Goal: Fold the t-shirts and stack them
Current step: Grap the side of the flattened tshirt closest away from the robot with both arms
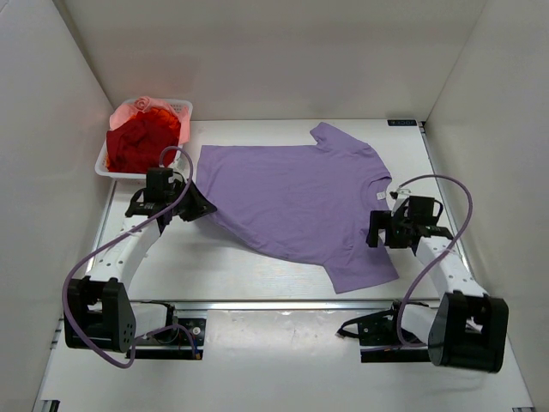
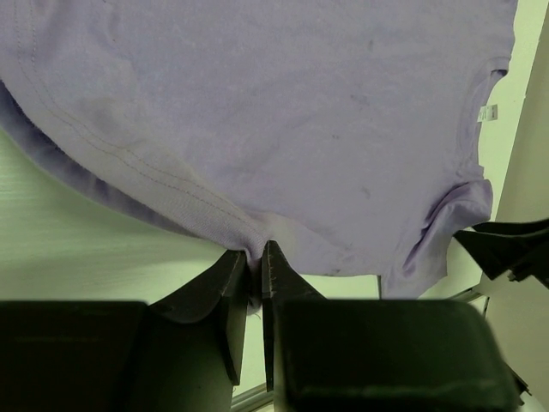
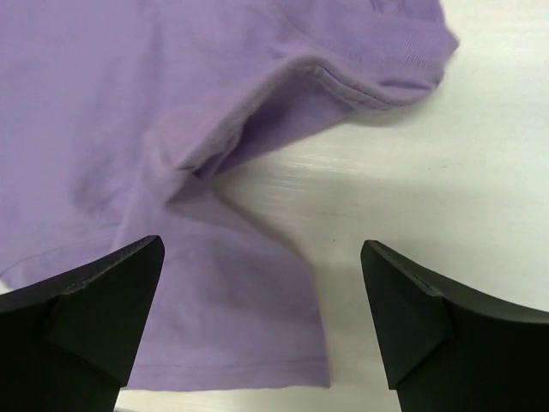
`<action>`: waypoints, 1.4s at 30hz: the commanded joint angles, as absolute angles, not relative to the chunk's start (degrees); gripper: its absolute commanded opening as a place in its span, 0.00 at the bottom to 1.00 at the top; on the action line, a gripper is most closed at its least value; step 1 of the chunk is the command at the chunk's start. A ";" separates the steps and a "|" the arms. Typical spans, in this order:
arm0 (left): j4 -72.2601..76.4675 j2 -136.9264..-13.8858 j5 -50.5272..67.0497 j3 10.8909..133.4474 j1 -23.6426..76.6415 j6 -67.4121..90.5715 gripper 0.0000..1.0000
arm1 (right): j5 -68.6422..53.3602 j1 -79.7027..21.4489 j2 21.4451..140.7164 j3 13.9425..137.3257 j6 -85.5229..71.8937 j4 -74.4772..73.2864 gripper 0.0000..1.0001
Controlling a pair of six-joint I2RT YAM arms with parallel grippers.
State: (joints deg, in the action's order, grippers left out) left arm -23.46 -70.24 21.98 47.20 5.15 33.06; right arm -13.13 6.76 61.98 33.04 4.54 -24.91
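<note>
On the white surface (image 1: 257,279), the purple t-shirt (image 1: 292,202) lies spread out, its hem (image 2: 171,199) clamped in the left claw (image 2: 260,255), while the right claw (image 3: 262,244) hangs wide apart over one sleeve (image 3: 377,69); red garments (image 1: 137,146) fill the far-left tray (image 1: 185,108).

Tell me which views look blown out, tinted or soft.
Top external: the red shirts glow overexposed in the tray. Left wrist: table tinted green, own jaws dark, purple shirt sharp. Right wrist: jaws near black, sleeve seam blurred, soft shadow beneath.
</note>
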 commanded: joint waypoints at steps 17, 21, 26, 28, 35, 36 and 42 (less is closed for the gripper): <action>-21.71 -68.29 24.34 48.51 6.06 34.01 0.22 | -15.65 4.05 64.19 36.22 -8.41 -31.99 0.00; -22.23 -68.38 24.26 49.13 6.76 34.19 0.23 | -14.86 3.69 55.04 37.09 -11.77 -35.06 0.01; -23.20 -67.32 23.56 48.43 6.33 33.84 0.22 | -12.13 3.60 49.75 42.27 -12.65 -42.71 0.00; -24.08 -67.32 23.47 49.04 6.32 33.14 0.22 | -12.65 4.30 47.73 45.08 -12.83 -46.30 0.00; -26.01 -65.04 22.59 47.90 5.36 31.82 0.22 | -9.42 3.88 40.01 50.01 -14.94 -58.16 0.00; -26.10 -64.60 22.41 47.64 5.62 31.90 0.22 | -9.23 2.91 38.95 50.10 -16.07 -58.79 0.00; -27.33 -64.25 22.50 46.41 5.80 31.46 0.22 | -12.30 4.04 34.54 47.99 -18.19 -65.04 0.00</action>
